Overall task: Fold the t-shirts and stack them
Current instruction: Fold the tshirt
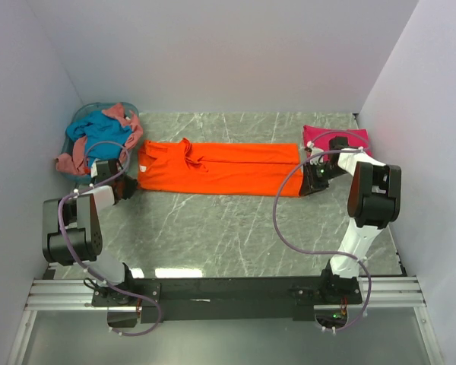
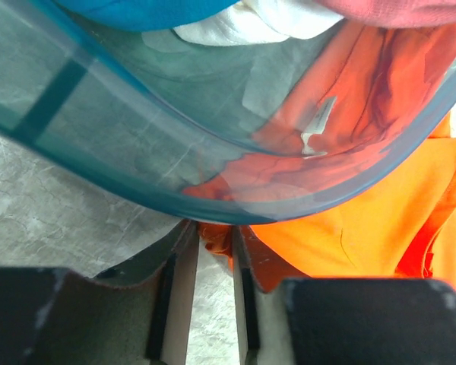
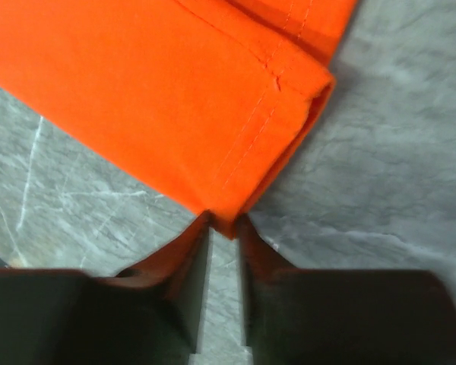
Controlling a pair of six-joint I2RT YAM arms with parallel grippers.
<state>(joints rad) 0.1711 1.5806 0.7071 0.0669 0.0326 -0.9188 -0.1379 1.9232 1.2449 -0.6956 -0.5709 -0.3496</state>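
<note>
The bright orange t-shirt [image 1: 220, 169] lies flat as a long band across the middle of the table. My left gripper [image 1: 131, 186] is at its left end, beside the basket. In the left wrist view the jaws [image 2: 213, 232] are closed on a bunched bit of the orange cloth [image 2: 365, 228]. My right gripper [image 1: 308, 182] is at the shirt's right near corner. Its jaws [image 3: 224, 224] pinch that hemmed corner of the orange t-shirt [image 3: 152, 91]. A folded magenta-pink t-shirt [image 1: 319, 137] lies just behind the right gripper.
The pale blue round basket [image 1: 99, 114] stands at the back left. It holds a teal-blue t-shirt [image 1: 99, 128] and a salmon-pink one [image 1: 72, 160] that hangs over its rim. Its clear wall [image 2: 137, 137] arches right over my left fingers. White walls close in the table.
</note>
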